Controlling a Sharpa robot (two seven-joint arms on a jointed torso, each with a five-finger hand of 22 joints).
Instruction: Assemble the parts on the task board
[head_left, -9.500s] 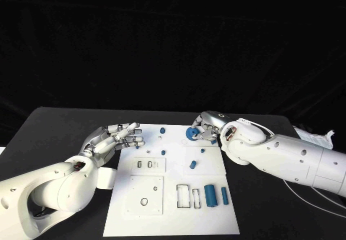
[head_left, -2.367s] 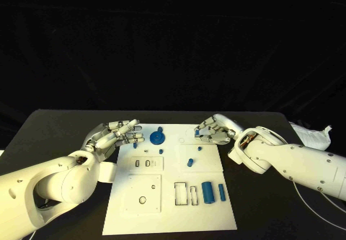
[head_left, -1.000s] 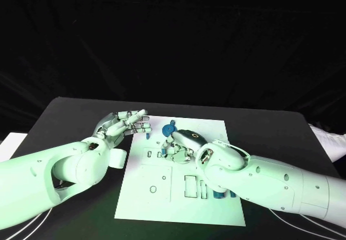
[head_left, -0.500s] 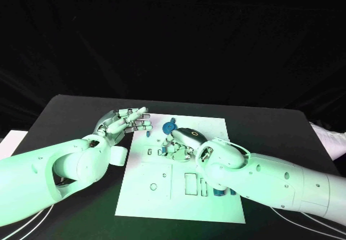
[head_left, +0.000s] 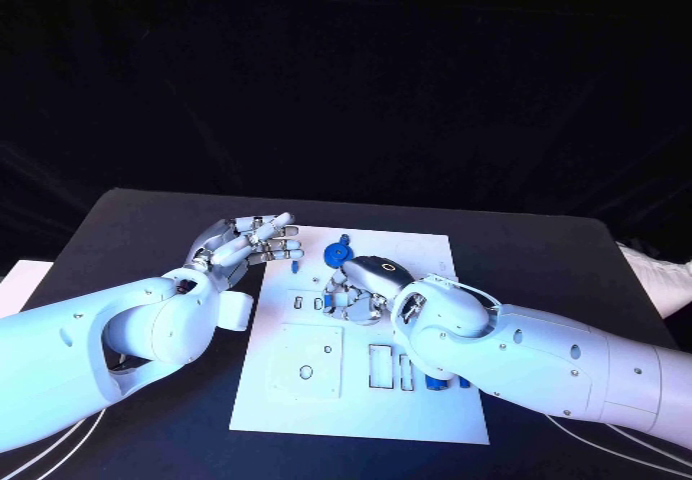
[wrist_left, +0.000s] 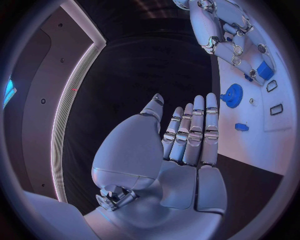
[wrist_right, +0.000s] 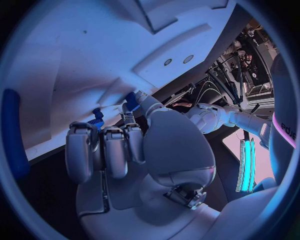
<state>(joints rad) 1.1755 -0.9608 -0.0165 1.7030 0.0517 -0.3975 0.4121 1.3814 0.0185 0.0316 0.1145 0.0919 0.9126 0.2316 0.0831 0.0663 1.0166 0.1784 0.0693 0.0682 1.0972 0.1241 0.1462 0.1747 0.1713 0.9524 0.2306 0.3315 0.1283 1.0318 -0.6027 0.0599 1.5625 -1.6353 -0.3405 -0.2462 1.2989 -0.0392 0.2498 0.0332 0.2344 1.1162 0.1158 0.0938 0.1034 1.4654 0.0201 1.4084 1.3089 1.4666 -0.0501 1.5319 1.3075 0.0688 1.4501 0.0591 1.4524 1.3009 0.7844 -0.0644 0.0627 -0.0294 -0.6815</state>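
Looking down from the head, the left hand (head_left: 248, 243) hovered spread and empty beside the task board (head_left: 361, 410), the right hand (head_left: 361, 290) curled down over its middle near the blue gear (head_left: 338, 256). The left wrist showed fingers (wrist_left: 195, 132) straight and apart; from the right wrist, I could not tell whether anything was held.

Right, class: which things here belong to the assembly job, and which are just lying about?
Job: white board; blue gear; small blue peg; right hand, lowered over the board.
Lying about: black table; white paper at the table's edge.
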